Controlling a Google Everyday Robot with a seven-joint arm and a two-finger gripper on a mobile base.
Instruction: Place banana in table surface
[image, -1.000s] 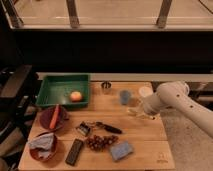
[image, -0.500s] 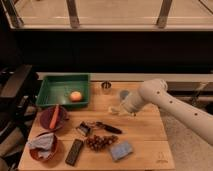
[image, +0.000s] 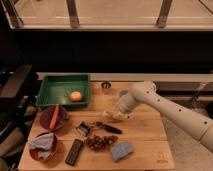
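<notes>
Presently, the banana (image: 114, 116) is low down at the tabletop (image: 142, 132) centre, at the end effector (image: 119, 111), whose finger state cannot be told. It is being judged light, soft, easily bruised; mid-length gripping is being advised. Contact with the tabletop is being obscured by the arm.

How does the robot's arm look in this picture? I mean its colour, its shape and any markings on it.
The arm is white or cream, with thick, rounded, tube-like segments and a bulbous joint. Small dark dots run along its long segment. No loose cables show. The gripper at its end, low over the table surface, looks pale too.
</notes>
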